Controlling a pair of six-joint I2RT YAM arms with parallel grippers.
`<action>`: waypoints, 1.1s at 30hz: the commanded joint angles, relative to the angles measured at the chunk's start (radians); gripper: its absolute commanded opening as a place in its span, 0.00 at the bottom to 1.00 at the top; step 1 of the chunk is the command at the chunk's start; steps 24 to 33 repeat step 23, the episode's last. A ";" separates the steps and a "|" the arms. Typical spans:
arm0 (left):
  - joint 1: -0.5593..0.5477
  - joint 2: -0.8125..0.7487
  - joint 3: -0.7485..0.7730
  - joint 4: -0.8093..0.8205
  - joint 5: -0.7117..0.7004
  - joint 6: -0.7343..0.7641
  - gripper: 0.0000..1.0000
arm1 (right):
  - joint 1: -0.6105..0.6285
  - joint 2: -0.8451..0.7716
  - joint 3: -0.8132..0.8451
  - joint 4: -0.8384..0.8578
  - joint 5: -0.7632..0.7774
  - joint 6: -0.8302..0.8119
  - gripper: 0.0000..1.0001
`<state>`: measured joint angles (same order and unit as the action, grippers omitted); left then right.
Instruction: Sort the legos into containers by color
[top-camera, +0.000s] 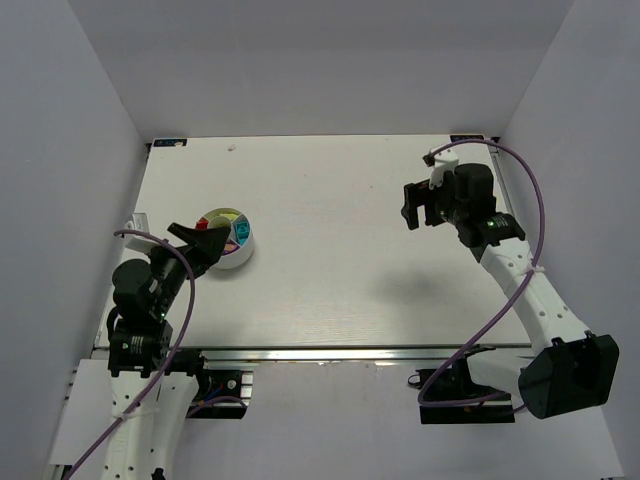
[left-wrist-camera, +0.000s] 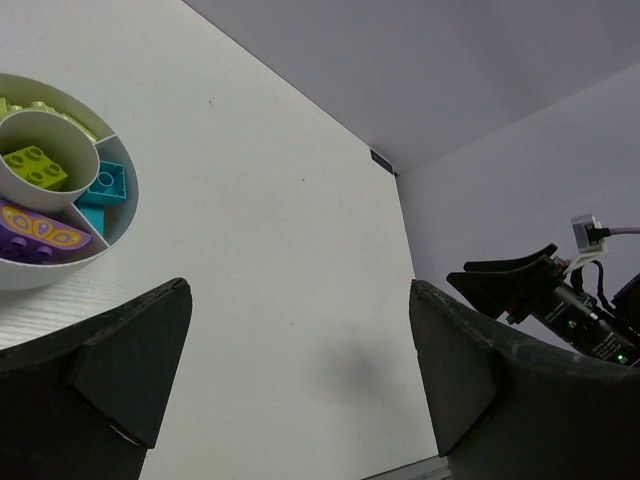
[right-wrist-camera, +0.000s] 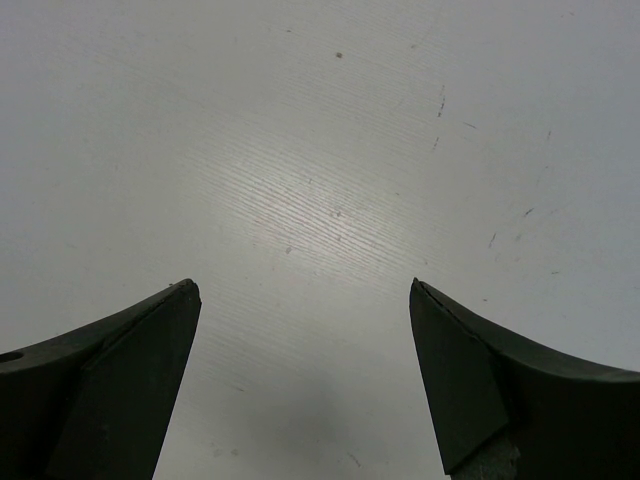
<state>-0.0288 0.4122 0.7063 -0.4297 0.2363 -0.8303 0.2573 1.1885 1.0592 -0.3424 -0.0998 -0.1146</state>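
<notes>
The round white dish (top-camera: 238, 260) stands at the table's left. Its compartments hold a lime brick (top-camera: 229, 214), a red brick (top-camera: 205, 225), a teal brick (top-camera: 241, 231) and a pink-purple brick (top-camera: 230, 246). In the left wrist view the dish (left-wrist-camera: 40, 273) lies at the upper left with a lime brick (left-wrist-camera: 35, 167) in its middle cup, a teal brick (left-wrist-camera: 103, 186) and a purple brick (left-wrist-camera: 36, 234). My left gripper (top-camera: 203, 242) is open and empty at the dish's left rim (left-wrist-camera: 300, 290). My right gripper (top-camera: 412, 206) is open and empty at the right (right-wrist-camera: 300, 285), over bare table.
White walls close in the table (top-camera: 330, 250) at the back and both sides. The table's metal front rail (top-camera: 330, 353) runs along the near edge. The right gripper also shows at the right edge of the left wrist view (left-wrist-camera: 515, 280). No loose bricks show on the table.
</notes>
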 joint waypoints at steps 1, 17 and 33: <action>0.003 0.013 0.012 0.035 -0.002 0.007 0.98 | -0.001 -0.033 -0.010 0.025 0.000 0.001 0.89; 0.003 -0.004 -0.004 0.046 0.001 0.003 0.98 | -0.001 -0.059 -0.027 0.025 0.006 0.003 0.89; 0.003 0.003 -0.008 0.058 0.001 0.002 0.98 | 0.000 -0.072 -0.050 0.043 0.021 0.001 0.89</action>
